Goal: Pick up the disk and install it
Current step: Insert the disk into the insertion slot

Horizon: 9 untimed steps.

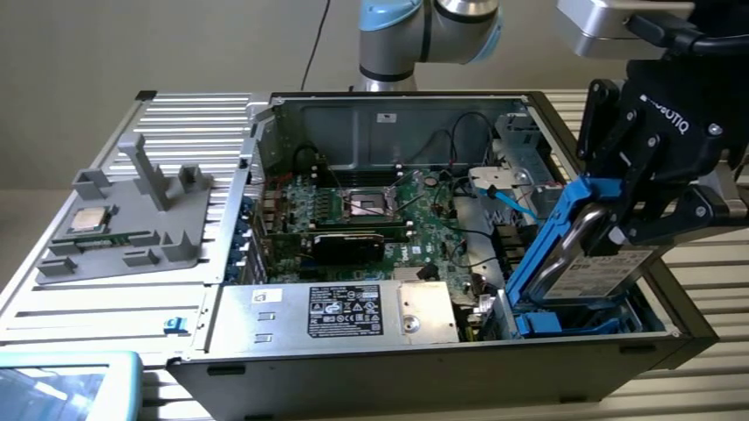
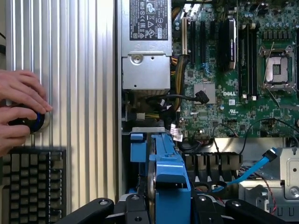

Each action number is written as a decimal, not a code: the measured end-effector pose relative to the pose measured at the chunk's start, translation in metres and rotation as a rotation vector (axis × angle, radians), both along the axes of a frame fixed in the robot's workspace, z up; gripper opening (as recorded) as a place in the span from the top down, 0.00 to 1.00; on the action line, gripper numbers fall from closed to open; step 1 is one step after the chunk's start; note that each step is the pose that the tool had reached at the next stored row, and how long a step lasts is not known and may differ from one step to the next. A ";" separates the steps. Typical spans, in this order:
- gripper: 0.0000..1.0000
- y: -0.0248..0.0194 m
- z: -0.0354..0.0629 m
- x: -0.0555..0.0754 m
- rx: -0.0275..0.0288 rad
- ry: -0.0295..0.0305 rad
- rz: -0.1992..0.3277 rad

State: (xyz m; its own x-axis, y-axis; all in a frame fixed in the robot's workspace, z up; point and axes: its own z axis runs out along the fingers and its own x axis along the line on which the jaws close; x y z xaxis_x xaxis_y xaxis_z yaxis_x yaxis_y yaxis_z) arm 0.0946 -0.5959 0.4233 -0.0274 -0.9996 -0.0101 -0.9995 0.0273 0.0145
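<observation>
The gripper (image 1: 638, 219) is clenched on the disk (image 1: 599, 263), held on edge and tilted at the blue drive bay (image 1: 550, 323) in the case's near corner, the exterior view's right; installing looks in hand, and seating calls for squaring it to the bay

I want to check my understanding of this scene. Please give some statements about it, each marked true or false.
1. The gripper holds the disk. True.
2. A CPU chip sits on the grey tray. True.
3. The disk lies flat on the grey tray. False: it is held tilted at the blue bay in the case.
4. The case is closed. False: it is open and the motherboard shows.
</observation>
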 end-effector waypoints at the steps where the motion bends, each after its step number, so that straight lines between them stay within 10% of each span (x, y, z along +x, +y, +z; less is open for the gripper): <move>1: 0.63 0.0000 -0.0002 0.000 0.0000 -0.0001 0.000; 9: 0.63 0.0000 0.0000 -0.002 0.0001 -0.0058 0.000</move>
State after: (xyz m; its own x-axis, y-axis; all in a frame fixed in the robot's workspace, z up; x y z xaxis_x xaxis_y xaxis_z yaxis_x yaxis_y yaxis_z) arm 0.0926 -0.5960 0.4233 -0.0275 -0.9996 -0.0104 -0.9996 0.0274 0.0087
